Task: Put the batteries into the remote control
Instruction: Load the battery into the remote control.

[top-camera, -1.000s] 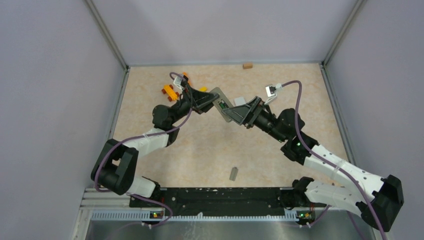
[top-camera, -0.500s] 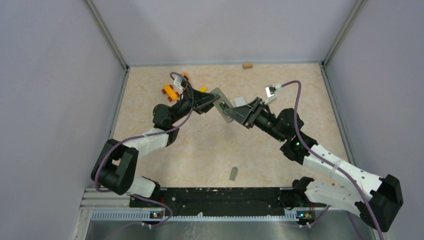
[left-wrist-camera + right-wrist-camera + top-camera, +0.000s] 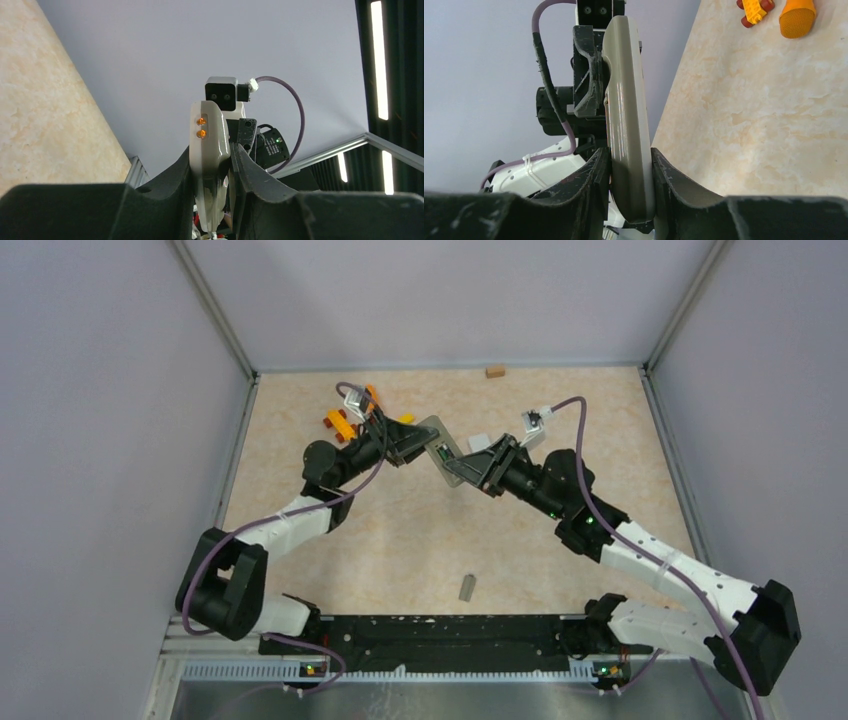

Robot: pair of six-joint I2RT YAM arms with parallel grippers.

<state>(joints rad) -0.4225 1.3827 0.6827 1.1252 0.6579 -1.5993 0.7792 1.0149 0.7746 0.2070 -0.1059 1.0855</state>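
Found orange and yellow blocks (image 3: 340, 422) at about 11 o'clock on the table (image 3: 400, 540). Saw the left gripper (image 3: 408, 445) clamped on the 11 o'clock end of the remote control (image 3: 445, 458), with fingers (image 3: 180, 170) pressed against both faces. Noted a small grey piece (image 3: 466, 586) lying well apart, at 6 o'clock from the remote control. Found the right gripper (image 3: 483, 468) closed tight on its 5 o'clock end. Spotted a brown block (image 3: 494, 371) at 12 o'clock by the far edge.
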